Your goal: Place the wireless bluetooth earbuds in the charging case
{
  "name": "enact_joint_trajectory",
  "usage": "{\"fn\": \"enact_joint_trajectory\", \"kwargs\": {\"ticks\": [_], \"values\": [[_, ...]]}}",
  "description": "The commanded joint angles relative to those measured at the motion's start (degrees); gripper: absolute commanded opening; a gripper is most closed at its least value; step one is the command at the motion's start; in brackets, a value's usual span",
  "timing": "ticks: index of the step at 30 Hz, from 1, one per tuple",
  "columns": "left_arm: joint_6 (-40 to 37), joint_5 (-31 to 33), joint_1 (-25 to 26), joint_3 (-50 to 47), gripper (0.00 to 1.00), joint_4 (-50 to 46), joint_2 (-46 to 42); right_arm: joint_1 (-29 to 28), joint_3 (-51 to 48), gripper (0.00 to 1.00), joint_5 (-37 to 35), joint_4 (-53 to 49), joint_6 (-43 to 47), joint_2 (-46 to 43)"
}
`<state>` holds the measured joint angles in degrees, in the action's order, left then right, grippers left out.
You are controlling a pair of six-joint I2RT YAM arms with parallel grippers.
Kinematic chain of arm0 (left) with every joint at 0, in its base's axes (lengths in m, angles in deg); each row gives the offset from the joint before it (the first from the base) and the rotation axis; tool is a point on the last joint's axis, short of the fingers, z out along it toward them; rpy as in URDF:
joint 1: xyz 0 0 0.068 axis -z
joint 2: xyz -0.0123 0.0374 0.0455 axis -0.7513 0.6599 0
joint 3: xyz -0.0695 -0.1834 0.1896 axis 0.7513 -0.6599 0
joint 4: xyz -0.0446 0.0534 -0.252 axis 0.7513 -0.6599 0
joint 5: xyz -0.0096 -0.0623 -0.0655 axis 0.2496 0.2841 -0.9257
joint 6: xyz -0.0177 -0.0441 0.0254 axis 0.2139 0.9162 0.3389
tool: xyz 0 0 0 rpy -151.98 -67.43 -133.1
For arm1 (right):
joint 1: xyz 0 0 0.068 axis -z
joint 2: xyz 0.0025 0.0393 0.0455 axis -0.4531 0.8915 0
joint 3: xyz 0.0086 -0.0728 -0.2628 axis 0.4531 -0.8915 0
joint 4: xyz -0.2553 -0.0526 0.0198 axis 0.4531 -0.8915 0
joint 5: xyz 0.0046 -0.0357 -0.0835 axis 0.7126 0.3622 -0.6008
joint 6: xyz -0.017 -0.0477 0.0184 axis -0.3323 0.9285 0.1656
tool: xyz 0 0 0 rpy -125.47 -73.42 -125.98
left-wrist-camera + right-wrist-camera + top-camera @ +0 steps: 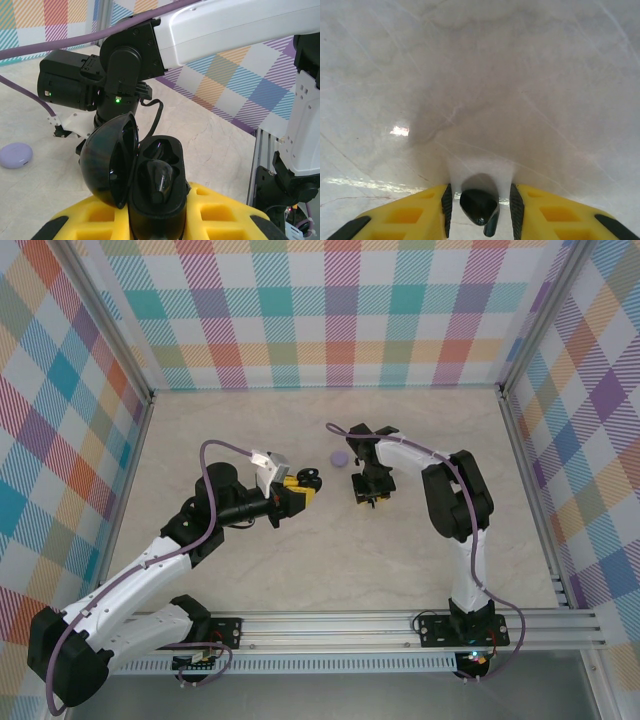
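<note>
Left tool [300, 487] holds charging case [156, 197]; right tool [479, 200] straddles 1 earbud [478, 206].

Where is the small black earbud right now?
In the right wrist view, the small black earbud lies on the pale marble table between the open jaws of the right gripper.

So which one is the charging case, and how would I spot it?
On the marbled table, find the yellow-tipped left gripper near the middle. The case is clamped in it: glossy black, its domed lid standing open. The lavender puck nearby lies flat, shut, on the table.
</note>
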<state>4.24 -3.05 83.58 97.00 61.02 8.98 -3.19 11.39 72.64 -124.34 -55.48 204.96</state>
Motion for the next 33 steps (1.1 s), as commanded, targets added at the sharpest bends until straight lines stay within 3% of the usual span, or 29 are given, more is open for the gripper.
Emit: {"fn": "enact_joint_trajectory", "kwargs": {"ticks": [1,20,33], "values": [[0.34,-0.30,0.82,-0.28,0.05,1.30,-0.84,-0.37,1.62,0.37,-0.62,-1.68,0.12,1.50],[0.49,-0.13,0.90,-0.36,0.05,1.14,-0.73,-0.02,0.05,0.23,-2.29,-0.77,-2.55,0.29],[2.56,3.48,0.90,-0.92,0.05,1.62,1.85,3.18,-10.14,0.22,6.54,10.54,-4.27,-12.42]]}}
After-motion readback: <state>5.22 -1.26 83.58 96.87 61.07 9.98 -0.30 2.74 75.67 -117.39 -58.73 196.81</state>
